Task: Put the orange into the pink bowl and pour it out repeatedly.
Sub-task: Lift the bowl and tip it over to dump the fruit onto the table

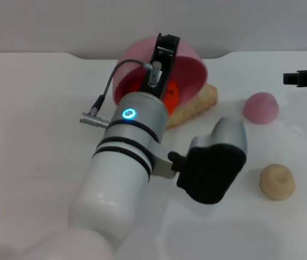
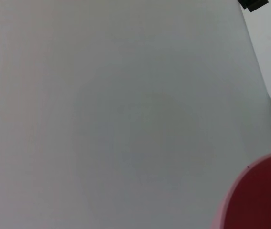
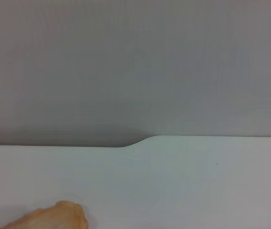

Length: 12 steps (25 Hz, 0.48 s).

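Your orange (image 1: 170,93) sits inside the tilted pink bowl (image 1: 194,67), its mouth facing you. The left gripper (image 1: 165,47) holds the bowl's rim, the orange just below its fingers. Tip further and the fruit could roll onto the waffle-like biscuit (image 1: 196,106) or off the table (image 1: 34,108). The right gripper (image 1: 304,77) is parked far right; its jaw state can't be told.
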Each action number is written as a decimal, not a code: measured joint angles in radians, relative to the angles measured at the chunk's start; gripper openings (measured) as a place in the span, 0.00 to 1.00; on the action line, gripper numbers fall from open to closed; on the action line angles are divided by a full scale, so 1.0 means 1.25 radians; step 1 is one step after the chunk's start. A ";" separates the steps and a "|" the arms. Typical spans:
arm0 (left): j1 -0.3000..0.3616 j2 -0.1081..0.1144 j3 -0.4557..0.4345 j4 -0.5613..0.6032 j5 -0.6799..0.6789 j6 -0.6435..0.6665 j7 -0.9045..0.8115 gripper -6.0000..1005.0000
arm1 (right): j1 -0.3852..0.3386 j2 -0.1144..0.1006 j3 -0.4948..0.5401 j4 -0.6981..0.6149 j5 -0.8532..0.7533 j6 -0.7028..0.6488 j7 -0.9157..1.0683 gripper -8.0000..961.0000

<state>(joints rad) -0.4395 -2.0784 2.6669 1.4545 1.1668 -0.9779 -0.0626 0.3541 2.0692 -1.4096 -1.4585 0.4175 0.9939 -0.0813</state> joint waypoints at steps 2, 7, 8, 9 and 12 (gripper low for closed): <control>0.004 0.000 0.007 -0.006 0.018 0.001 0.000 0.05 | 0.000 0.000 -0.001 0.000 0.000 0.001 0.000 0.58; 0.013 0.000 0.018 -0.017 0.103 -0.005 -0.079 0.05 | 0.000 0.000 -0.004 0.000 0.000 0.002 0.000 0.58; 0.024 0.000 0.019 -0.022 0.148 -0.006 -0.117 0.05 | 0.000 0.000 -0.004 0.000 0.000 0.002 0.000 0.58; 0.030 0.000 0.021 -0.022 0.155 -0.005 -0.119 0.05 | 0.000 0.000 -0.004 0.000 0.000 0.003 0.000 0.58; 0.030 0.000 0.024 -0.022 0.156 -0.003 -0.119 0.05 | 0.000 0.000 -0.004 0.000 0.000 0.004 0.000 0.58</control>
<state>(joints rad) -0.4017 -2.0786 2.6970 1.4267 1.3613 -0.9822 -0.2118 0.3537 2.0693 -1.4144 -1.4588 0.4171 0.9992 -0.0814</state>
